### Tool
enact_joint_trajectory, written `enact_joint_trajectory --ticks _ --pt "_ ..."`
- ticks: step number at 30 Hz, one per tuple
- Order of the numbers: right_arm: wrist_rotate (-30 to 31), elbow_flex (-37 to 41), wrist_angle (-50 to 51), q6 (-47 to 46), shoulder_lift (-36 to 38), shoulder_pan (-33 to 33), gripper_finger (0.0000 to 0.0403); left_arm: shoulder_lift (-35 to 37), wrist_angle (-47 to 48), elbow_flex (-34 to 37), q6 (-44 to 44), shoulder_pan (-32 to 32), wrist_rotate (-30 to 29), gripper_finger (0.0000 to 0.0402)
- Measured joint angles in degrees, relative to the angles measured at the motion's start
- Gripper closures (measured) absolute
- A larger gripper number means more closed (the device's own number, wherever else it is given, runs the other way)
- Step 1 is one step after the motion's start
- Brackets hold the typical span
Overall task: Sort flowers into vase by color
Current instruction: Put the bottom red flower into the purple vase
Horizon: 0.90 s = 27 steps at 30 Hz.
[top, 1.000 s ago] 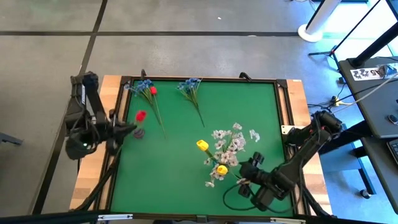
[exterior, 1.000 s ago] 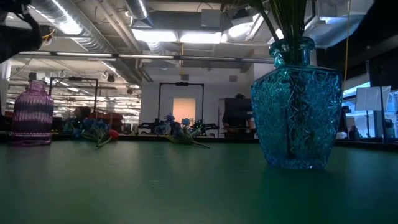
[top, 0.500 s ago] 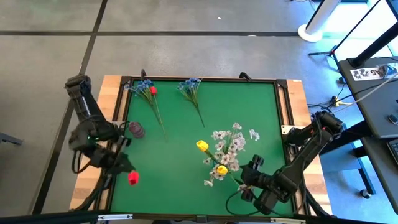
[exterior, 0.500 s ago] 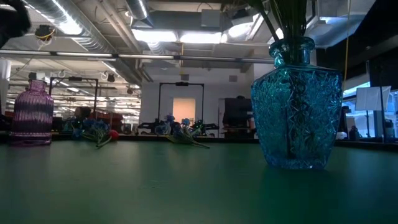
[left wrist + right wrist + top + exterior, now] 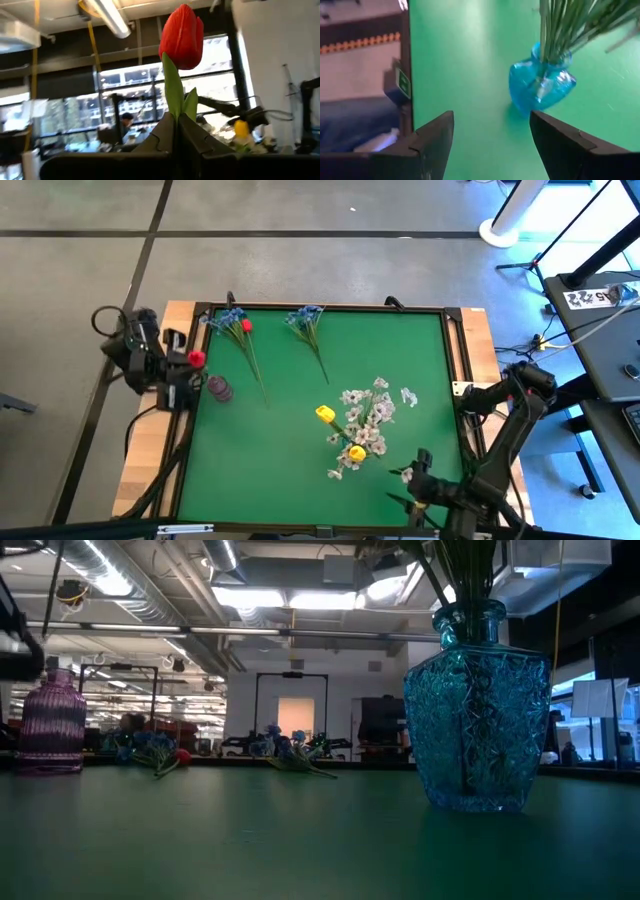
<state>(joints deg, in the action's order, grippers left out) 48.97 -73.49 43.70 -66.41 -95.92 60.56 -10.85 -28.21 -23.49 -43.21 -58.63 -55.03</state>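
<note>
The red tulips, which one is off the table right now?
The red tulip clamped upright in the left gripper; the other red tulip lies among blue sprigs.

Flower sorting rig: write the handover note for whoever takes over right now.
Left gripper: shut on a red tulip, held beside the purple vase at the mat's left edge.
Right gripper: open, empty, near the blue vase.
Done: white sprigs and yellow buds stand in the blue vase.
Left: the held tulip, plus the blue sprigs and a red bud lying at the mat's far edge.
</note>
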Motion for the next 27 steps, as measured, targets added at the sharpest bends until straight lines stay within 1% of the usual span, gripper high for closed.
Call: enact_joint_trajectory --ticks 3,7,10,16,24,27 --pt "2.97 0.00 -2.06 0.00 0.00 0.73 0.0141 5.70 4.64 0.10 1.92 0.00 -1.14 0.0397" --pt "4.00 0.00 -4.37 0.04 0.00 0.54 0.0141 10.67 5.10 2.01 1.74 0.00 1.70 0.0397" --pt "3.94 0.00 -5.47 0.06 0.00 -0.25 0.0141 10.54 3.11 3.32 -1.17 0.70 -0.37 0.0397" --pt "1.81 0.00 -6.29 0.28 0.00 -1.83 0.0141 10.62 0.43 5.45 -1.33 4.09 -1.42 0.0397" --pt "-0.69 0.00 -6.14 1.93 0.00 -3.35 0.0141 10.63 -0.24 6.75 2.49 10.44 2.65 0.0397" --pt "-1.10 0.00 -6.15 2.20 0.00 -3.31 0.0141 10.64 -3.69 8.90 2.53 13.58 3.41 0.0397"
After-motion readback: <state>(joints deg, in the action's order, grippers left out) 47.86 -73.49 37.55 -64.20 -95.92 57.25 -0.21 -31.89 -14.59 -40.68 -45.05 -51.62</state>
